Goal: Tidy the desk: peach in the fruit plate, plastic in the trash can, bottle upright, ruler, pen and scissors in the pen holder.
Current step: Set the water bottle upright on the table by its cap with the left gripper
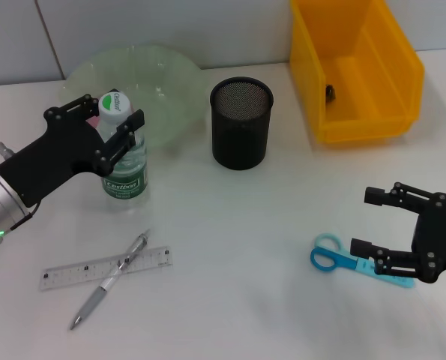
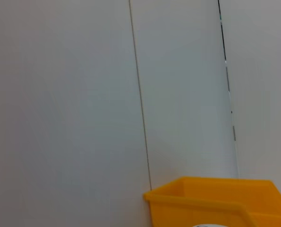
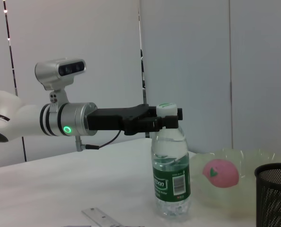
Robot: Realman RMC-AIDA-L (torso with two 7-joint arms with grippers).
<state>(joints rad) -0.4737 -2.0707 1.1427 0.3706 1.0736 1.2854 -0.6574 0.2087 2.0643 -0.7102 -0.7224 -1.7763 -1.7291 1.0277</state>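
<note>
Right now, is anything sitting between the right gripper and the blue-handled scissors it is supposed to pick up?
Nothing visible. The right gripper hangs open directly over the blue-handled scissors on the white table, with no object between them. The black mesh pen holder stands well away from both.

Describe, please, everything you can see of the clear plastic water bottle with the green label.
The clear plastic water bottle stands upright on the white table, in front of the translucent green fruit plate. It has a white cap with green print, a dark green label with a barcode around its lower body, and looks mostly full. The left gripper brackets its neck just under the cap; whether the fingers press it is unclear. A clear ruler lies nearer the robot.
</note>
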